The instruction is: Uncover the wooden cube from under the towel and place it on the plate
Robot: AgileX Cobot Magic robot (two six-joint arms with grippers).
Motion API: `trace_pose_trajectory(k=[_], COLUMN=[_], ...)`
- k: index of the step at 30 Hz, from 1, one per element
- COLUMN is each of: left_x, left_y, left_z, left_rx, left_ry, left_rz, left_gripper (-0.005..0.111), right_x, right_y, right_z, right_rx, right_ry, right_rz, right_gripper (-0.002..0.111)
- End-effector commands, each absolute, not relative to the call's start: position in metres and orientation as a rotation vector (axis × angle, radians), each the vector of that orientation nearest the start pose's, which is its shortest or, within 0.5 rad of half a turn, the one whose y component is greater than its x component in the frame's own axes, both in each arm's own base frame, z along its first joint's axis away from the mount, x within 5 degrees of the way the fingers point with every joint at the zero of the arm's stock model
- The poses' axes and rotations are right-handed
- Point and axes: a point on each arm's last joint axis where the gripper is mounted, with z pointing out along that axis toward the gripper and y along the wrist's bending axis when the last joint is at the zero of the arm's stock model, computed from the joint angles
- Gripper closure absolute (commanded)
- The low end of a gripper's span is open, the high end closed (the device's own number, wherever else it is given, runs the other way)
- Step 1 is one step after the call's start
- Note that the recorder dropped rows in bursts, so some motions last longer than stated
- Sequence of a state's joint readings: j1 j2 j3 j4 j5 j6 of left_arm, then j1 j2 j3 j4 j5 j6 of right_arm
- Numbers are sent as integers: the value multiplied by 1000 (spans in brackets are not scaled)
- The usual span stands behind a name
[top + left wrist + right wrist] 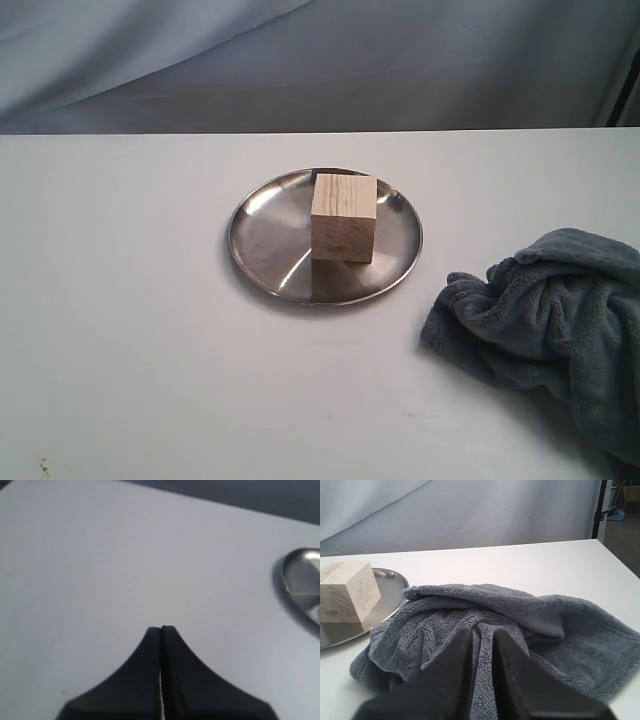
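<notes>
The wooden cube (343, 218) stands upright on the round steel plate (260, 240), slightly right of its middle. The grey-blue towel (560, 310) lies bunched on the table to the plate's right. Neither gripper shows in the exterior view. In the right wrist view my right gripper (483, 632) is closed on a ridge of the towel (545, 620), with folds running into its fingers; the cube (345, 592) and plate (390, 595) lie beyond. My left gripper (161, 628) is shut and empty over bare table, the plate's rim (300, 587) off to one side.
The white table (130, 330) ends at a far edge against a grey-blue cloth backdrop (300, 60). In the right wrist view a dark stand (598, 510) rises past the table's far corner.
</notes>
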State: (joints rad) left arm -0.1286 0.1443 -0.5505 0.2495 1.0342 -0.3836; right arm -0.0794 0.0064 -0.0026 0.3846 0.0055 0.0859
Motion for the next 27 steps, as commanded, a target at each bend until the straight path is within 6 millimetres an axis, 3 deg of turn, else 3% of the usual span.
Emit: trace_pose_trajectory(k=[1, 12, 27], left_x=[-10, -6, -6], left_y=[21, 20, 21], left_z=[294, 316, 316], left_rx=[-247, -192, -191], left_ry=[1946, 1729, 1725], left_rz=[-30, -28, -17], left_gripper=[107, 106, 106], right_x=[56, 56, 56], right_y=[-4, -4, -4], right_z=[212, 212, 212], right_rx=[411, 411, 411], right_ry=[1451, 1451, 1451], right_rz=[327, 327, 327], right_gripper=[105, 105, 105])
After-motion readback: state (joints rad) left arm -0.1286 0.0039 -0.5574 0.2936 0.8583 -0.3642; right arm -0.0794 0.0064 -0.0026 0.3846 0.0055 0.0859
